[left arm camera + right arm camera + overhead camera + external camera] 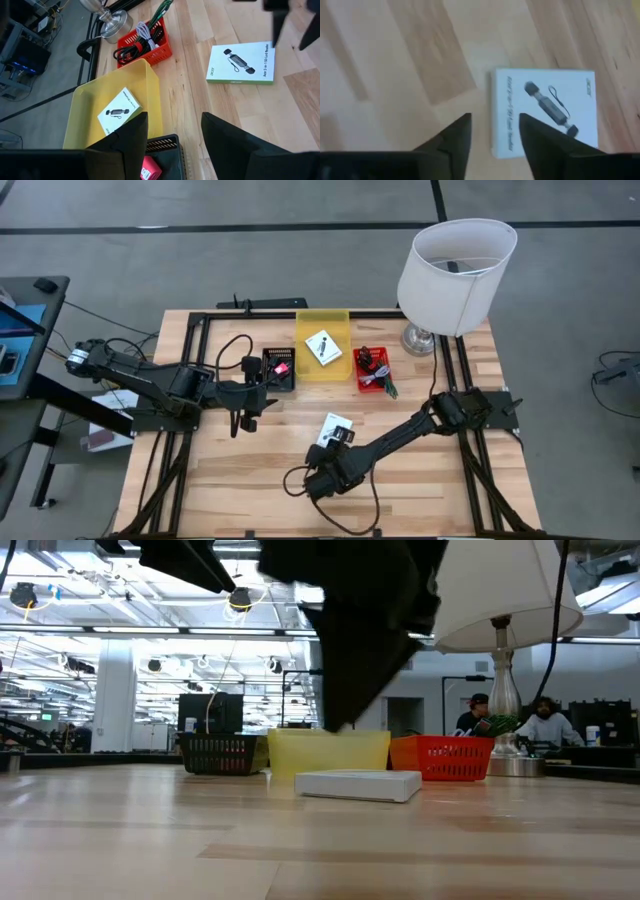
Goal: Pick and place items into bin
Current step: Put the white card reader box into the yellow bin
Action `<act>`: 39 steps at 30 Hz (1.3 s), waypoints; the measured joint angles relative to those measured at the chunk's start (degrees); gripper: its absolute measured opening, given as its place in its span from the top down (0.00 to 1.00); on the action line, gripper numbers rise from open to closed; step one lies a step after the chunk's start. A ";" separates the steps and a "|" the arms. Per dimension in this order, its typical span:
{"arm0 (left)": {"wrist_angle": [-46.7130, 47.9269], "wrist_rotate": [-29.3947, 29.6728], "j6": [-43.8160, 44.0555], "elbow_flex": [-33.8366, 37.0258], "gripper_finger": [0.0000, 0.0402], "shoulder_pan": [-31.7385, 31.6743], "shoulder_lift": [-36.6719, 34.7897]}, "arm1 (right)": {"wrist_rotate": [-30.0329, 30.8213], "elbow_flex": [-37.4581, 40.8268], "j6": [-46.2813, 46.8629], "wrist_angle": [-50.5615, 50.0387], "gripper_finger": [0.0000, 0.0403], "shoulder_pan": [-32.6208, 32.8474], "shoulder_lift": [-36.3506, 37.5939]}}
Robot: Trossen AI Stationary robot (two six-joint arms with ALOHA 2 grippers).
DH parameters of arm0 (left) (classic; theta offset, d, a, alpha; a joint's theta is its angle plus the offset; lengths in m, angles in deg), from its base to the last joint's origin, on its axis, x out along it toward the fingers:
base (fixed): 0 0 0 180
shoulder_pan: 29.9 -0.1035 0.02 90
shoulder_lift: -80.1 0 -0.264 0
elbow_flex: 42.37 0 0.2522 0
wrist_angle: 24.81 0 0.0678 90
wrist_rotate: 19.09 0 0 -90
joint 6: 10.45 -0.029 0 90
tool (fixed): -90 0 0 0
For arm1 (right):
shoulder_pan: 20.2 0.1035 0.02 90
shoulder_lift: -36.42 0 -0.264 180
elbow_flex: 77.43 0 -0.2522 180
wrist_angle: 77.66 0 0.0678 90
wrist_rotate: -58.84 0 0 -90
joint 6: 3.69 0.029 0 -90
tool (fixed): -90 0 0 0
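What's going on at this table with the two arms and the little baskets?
The robot is sorting small items into bins. The right gripper hangs with open fingers just above a white box lying flat on the table, not holding it. A similar white box already lies in the yellow bin. The left gripper waits open by the black bin, empty.

Two dark, matte black jointed arms, each trailing loose black cable loops. The left arm (150, 380) has a silvery metal cap at its far end; the right arm (400, 435) is black throughout, with broad wedge-shaped fingers (450, 145).
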State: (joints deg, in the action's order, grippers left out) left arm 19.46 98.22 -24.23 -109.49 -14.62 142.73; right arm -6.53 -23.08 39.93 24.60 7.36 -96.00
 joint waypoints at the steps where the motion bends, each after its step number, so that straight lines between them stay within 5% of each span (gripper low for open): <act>1: 0.02 0.00 0.00 0.02 0.56 0.00 0.00 | -0.46 0.34 0.00 -0.51 0.58 -0.28 0.00; 11: 0.04 0.00 0.00 0.00 0.56 0.00 0.00 | -1.66 12.47 0.57 6.42 0.49 -1.33 0.76; 16: 0.02 -0.02 0.02 0.02 0.56 0.00 0.00 | -0.19 19.83 0.92 14.45 0.56 -1.44 1.60; 20: 0.02 -0.02 0.01 0.01 0.56 0.00 0.00 | 0.19 21.58 4.24 15.96 0.73 -1.39 1.70; 24: 0.02 -0.02 0.02 0.00 0.56 0.00 0.00 | 0.69 21.76 5.72 17.28 0.96 -1.23 1.70; 30: 0.02 -0.02 0.02 0.00 0.56 0.00 0.00 | 4.74 19.24 11.02 14.49 0.99 0.76 0.74; 39: 0.02 -0.02 0.02 0.02 0.56 0.00 0.00 | 5.49 7.20 15.54 -2.28 1.00 5.09 -0.44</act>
State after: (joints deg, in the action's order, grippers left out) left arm 19.48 98.20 -24.21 -109.47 -14.62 142.74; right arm -1.03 -15.89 55.46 22.32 12.45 -96.44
